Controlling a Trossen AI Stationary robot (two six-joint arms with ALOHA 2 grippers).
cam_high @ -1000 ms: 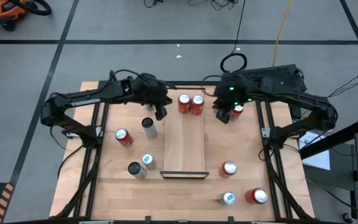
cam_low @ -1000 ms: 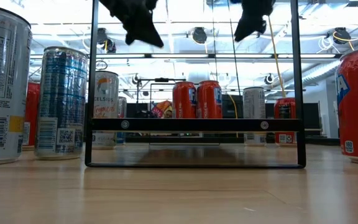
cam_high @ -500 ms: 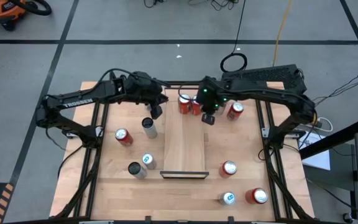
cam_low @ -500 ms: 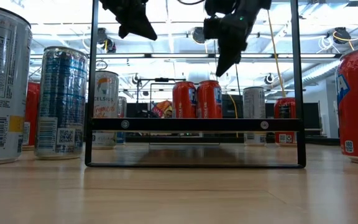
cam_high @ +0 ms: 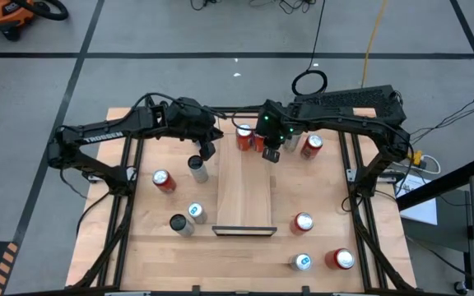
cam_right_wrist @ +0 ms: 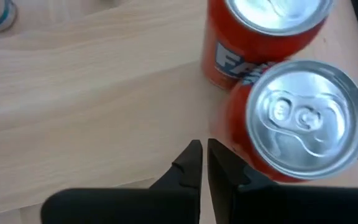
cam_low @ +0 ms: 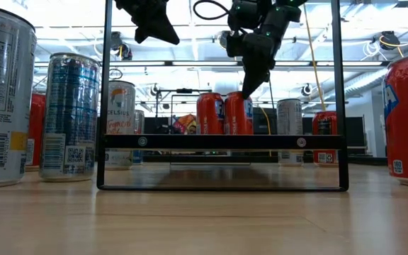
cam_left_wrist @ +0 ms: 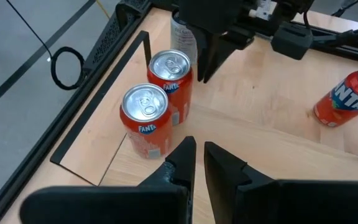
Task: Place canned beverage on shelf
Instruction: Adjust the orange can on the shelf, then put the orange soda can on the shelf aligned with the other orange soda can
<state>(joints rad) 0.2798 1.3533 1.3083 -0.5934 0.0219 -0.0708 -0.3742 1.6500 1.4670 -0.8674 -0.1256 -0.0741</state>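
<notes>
While I watch from overhead, loose cans ring the shelf (cam_high: 243, 191): a red one (cam_high: 163, 181) and a silver one (cam_high: 197, 169) on the left arm's side, an upright red Fanta can (cam_high: 311, 145) on the right arm's side, more cans toward the near table edge; two upright orange Fanta cans (cam_high: 244, 136) stand side by side at the shelf's far end; right gripper (cam_high: 271, 155) hangs just beside the nearer one (cam_right_wrist: 294, 121), fingers pinched together, empty; I can't confirm contact; left gripper (cam_high: 206, 151) hovers above the silver can, nearly closed, holding nothing; rest of the shelf board carries no cans.
</notes>
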